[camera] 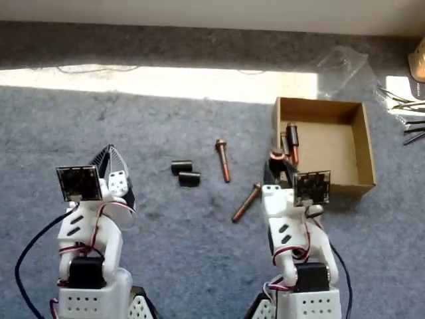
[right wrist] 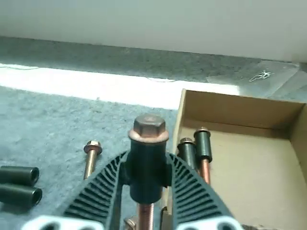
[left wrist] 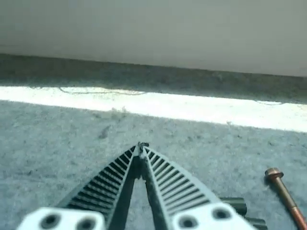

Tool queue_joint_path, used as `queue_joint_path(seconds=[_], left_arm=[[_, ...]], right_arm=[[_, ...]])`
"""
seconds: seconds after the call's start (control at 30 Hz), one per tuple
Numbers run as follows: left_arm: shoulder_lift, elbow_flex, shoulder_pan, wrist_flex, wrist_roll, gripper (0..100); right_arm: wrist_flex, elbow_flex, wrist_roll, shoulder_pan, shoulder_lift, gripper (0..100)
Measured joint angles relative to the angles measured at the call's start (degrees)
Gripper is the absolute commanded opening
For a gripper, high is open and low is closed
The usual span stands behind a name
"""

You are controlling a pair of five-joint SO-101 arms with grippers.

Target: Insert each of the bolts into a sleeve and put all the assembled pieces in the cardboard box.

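- Sleeved bolt (right wrist: 147,143) sits clamped in the right gripper (right wrist: 146,165), just beside the cardboard box (right wrist: 240,112).
- Left gripper (left wrist: 141,151) is pressed together above the carpet (left wrist: 57,143).

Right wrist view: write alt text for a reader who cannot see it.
The right gripper holds an assembled piece, a copper bolt through a black sleeve. Beyond it a cardboard box holds two more assembled pieces; two loose bolts and two empty black sleeves lie on the grey surface outside it.

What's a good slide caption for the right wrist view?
Right gripper clamps a sleeved bolt by the cardboard box holding two assembled pieces; two bare bolts and two sleeves lie outside.
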Motion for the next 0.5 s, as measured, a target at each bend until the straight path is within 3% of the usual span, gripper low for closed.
queue_joint_path(seconds=[0.23,0.5], left_arm=[[0.09,3.78,0.00,0.09,-0.79,1],[0.09,3.96,0.00,8.09,-9.32,1]], right_arm=[[9.41,-12.04,0.35,1.85,1.85,0.5],[9.41,-26.46,0.35,2.73,23.12,0.5]])
